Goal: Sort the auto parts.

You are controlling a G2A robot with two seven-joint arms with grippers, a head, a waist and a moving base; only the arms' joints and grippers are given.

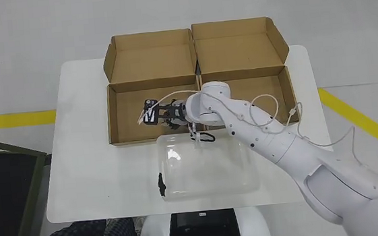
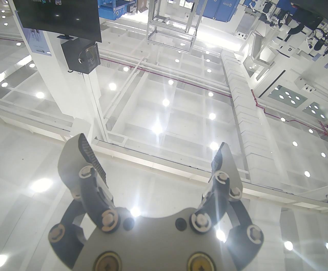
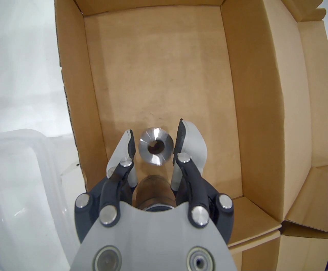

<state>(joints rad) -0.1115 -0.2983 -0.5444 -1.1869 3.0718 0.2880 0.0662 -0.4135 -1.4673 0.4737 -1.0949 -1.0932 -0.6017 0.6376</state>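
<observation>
A shiny metal auto part, a cylinder with a flared end and a hole in the middle, sits between the fingers of my right gripper, which is opening. The gripper hangs inside the left cardboard box, over its bare brown floor, on the side nearer the clear tray. My left gripper is open and holds nothing, pointing up at a ceiling with lights. A small black part lies at the left edge of the clear plastic tray.
A second open cardboard box stands right of the first, both at the back of the white table. The boxes' flaps stand up behind them. The clear tray sits at the table's front, close to the left box's wall.
</observation>
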